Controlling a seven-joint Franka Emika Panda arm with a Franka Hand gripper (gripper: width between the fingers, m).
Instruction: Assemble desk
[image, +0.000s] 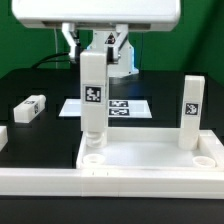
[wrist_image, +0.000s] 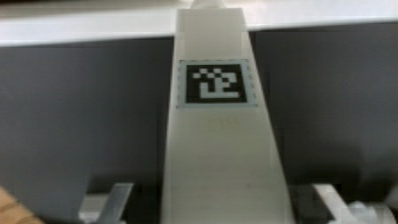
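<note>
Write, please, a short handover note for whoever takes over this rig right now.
Pincer: shut on the held leg. The leg is upright, with its lower end in the air, in front of a standing leg. It is not seated yet.
Standing legs: upright at the desk top corners on the exterior view's left and right.
Loose leg: lying on the table, on the exterior view's left of the marker board.
Done: two legs stand in place.
Left: seat the held leg, then fit the loose leg.
</note>
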